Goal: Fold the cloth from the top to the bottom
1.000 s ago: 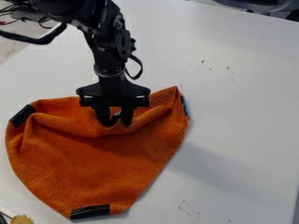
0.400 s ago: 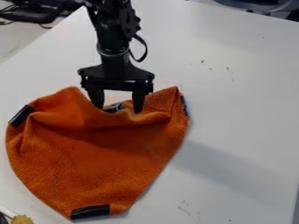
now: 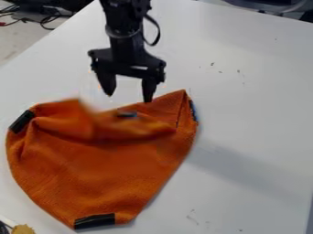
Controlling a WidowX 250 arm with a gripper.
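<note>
Over the orange cloth's [image 3: 110, 171] top edge, my gripper [image 3: 129, 93] hangs with its 2 fingers spread; I can't tell whether either tip touches. The cloth lies on the table [image 3: 263, 91], left of centre, bunched along its blurred top, where a small dark patch [image 3: 127, 114] is hard to make out. The lower left corner cuts off a yellow thing [image 3: 23, 229].

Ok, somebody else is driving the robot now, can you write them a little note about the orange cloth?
End effector: open, empty, just above the cloth's top edge.
Orange cloth: on the white table, black patch at its bottom end.
Done: the top part is bunched and looks partly folded down.
Left: bring the top to the bottom end, then probably smooth the creases.
</note>
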